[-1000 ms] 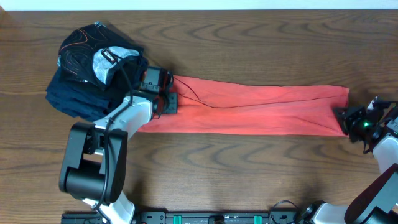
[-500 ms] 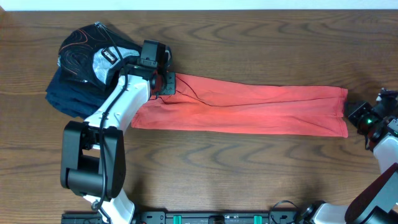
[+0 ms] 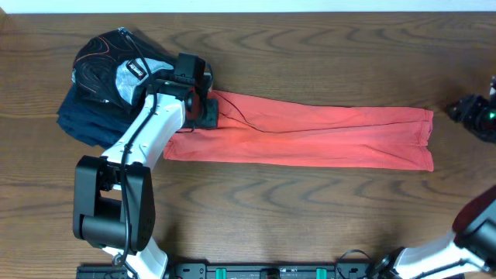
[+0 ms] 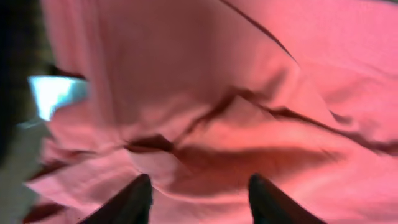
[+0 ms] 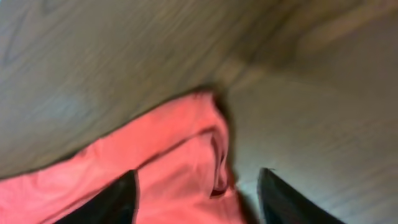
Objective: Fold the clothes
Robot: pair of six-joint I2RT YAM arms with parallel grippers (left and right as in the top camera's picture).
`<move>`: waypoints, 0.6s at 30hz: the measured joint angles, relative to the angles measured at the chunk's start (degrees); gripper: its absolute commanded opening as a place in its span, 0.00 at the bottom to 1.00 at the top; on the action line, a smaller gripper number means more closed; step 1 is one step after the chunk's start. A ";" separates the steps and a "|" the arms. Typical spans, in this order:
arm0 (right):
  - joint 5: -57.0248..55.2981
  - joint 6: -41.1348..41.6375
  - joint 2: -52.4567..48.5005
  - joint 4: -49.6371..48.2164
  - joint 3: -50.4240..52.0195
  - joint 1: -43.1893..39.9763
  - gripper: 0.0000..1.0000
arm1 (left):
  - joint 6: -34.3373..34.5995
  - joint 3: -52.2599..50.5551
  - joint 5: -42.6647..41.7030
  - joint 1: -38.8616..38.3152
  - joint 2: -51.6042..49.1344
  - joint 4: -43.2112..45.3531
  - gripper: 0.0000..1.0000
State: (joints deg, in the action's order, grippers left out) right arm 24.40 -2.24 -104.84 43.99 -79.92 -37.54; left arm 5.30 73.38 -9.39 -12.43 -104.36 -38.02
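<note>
Nearest the robot, bare worktop [image 3: 310, 217] lay in front of the shirt [image 3: 310, 138]. The shirt stretched flat across the middle from left to right as a long, narrow folded strip, rumpled at its left end. The left arm [image 3: 147, 136] reached from its base over that end. The left gripper [image 4: 200, 198] hung just above the creased cloth there, its fingers [image 4: 134, 202] spread with nothing between them. The right gripper [image 5: 199, 202] was spread as well and held nothing. From overhead it sat past the strip's right end, apart from the cloth; its wrist view looked down on the shirt's corner and bare wood. Farther back on the left lay a dark pile [image 3: 85, 116] of garments with a grey-white piece [image 3: 128, 77] on top. The pile was close to the shirt's left end, though I could not tell whether they touched.
</note>
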 measured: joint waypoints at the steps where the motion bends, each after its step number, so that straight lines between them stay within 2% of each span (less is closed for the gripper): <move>1: -0.28 -1.44 -1.57 0.42 -0.92 -0.02 0.72 | -0.02 0.00 -1.07 0.00 0.00 -0.57 0.57; 8: 2.36 -9.79 -14.82 3.04 -1.79 -0.66 0.70 | -0.04 0.00 -5.55 0.00 2.91 -4.20 0.65; 18: 12.92 -16.79 -18.99 6.75 -3.67 -1.51 0.59 | 0.00 0.00 -6.80 0.00 10.10 -4.44 0.71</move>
State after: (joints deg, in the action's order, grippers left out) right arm 37.32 -19.03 -123.83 50.74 -83.59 -39.05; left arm 5.30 73.38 -16.19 -12.43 -94.26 -42.46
